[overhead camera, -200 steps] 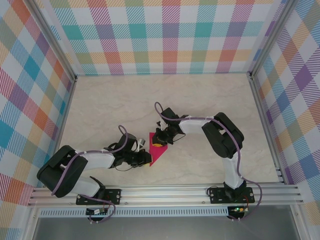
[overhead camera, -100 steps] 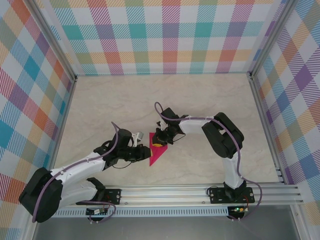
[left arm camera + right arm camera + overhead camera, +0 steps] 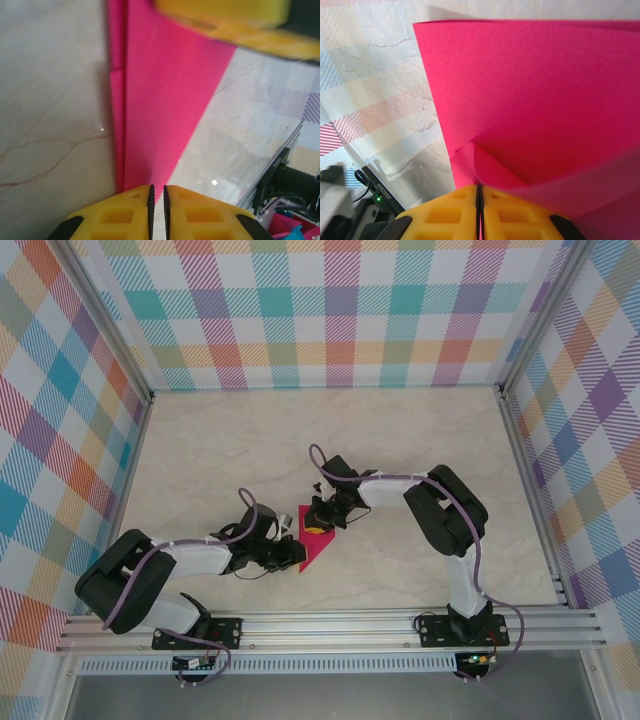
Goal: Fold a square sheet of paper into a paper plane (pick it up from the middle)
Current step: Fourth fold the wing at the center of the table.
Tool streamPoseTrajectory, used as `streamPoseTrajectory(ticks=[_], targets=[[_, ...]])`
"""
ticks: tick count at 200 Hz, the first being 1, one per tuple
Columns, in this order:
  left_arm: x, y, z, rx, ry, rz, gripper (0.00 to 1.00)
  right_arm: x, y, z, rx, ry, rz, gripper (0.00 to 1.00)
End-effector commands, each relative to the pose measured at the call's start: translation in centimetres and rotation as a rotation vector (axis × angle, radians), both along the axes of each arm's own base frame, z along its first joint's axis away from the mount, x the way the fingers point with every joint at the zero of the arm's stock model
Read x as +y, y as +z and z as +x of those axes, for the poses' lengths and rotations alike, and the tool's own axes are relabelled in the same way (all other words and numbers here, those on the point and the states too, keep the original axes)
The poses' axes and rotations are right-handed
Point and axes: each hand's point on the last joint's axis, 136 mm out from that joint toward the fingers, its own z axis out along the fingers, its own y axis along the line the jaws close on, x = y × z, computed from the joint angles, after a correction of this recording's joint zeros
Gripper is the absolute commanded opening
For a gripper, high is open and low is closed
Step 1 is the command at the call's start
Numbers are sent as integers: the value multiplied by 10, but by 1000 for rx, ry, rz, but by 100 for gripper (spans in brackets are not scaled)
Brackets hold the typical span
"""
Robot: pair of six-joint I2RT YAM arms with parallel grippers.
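The left arm is folded back again, its left gripper (image 3: 290, 553) still closed at the square sheet of paper (image 3: 318, 546). The right gripper (image 3: 320, 527) keeps pinching it.

Matt, smooth square sheet of paper (image 3: 545, 85); glossy marble-look table (image 3: 50, 100); yellow plastic left end effector (image 3: 157, 196)

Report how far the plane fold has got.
Done: the paper is already folded to a layered triangle. In hand: only the right gripper pinches an edge of it. To do: the narrowing folds; it is far too wide yet.
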Motion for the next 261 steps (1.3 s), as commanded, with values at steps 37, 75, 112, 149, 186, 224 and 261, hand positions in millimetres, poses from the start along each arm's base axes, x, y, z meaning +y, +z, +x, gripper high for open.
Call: streamPoseTrajectory(ticks=[37, 75, 112, 149, 186, 224, 261], targets=[[19, -27, -45, 132, -79, 73, 17, -34, -54, -20, 89, -17, -192, 10], [31, -19, -57, 125, -83, 97, 18, -35, -55, -20, 90, -17, -196, 10], [25, 10, -53, 71, -111, 61, 19, -35, -54, -20, 89, -18, -195, 10], [17, 55, -20, -94, -38, 13, 19, -34, -52, -20, 89, -21, -187, 10], [9, 71, 18, -199, 68, 12, 19, -32, -51, -20, 89, -19, -173, 11], [-2, 60, 38, -197, 104, 2, 15, -32, -47, -19, 83, -23, -170, 11], [-9, 43, 45, -178, 111, 0, 9, -30, -46, -19, 86, -15, -164, 11]])
